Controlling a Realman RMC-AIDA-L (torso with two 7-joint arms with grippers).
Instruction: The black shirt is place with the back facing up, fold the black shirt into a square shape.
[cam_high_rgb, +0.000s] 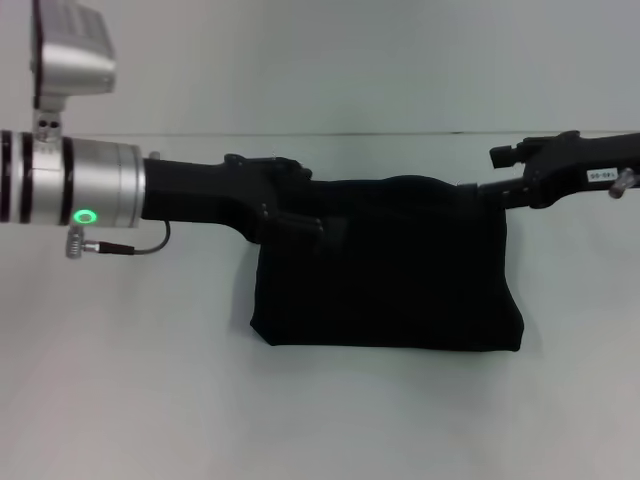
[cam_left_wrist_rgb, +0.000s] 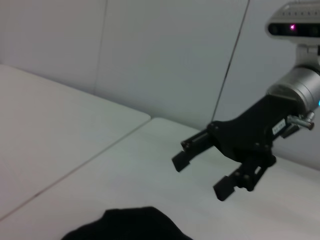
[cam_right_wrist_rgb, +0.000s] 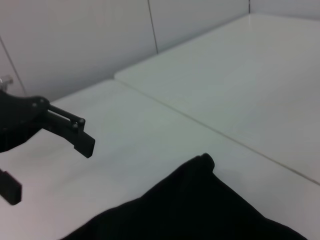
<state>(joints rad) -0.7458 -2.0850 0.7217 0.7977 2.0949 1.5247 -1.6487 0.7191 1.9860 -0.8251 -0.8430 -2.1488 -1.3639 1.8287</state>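
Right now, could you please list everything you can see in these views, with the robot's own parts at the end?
black shirt: one, black, folded into a rough rectangle on the middle of the table, between the two arms.
table: one, white, spanning the whole work area, with a seam between panels showing in both wrist views.
wall: pale grey, behind the table.
left claw: one, black, open, on a silver arm with a green light, above the shirt's left far corner.
right claw: one, black, open, above the table beside the shirt's right far corner.
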